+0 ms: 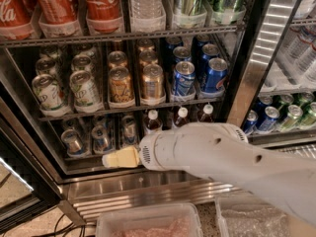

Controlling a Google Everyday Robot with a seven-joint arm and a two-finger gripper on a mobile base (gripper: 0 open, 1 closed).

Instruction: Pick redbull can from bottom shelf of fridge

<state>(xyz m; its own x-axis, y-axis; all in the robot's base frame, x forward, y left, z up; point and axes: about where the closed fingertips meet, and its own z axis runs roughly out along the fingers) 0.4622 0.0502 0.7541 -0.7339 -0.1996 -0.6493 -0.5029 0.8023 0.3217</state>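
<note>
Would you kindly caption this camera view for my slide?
Gripper at the fridge's bottom shelf, just in front of the redbull cans.

Low and left of centre, the hand point(121, 158) is cream-yellow on a white arm point(222, 157). The redbull cans point(101, 138) show blue and silver on the dark bottom shelf point(81, 161). Mid-frame stand gold cans point(152, 80) and dark-blue cans point(183, 78); upper left, red Coca-Cola cans point(101, 4).
</note>
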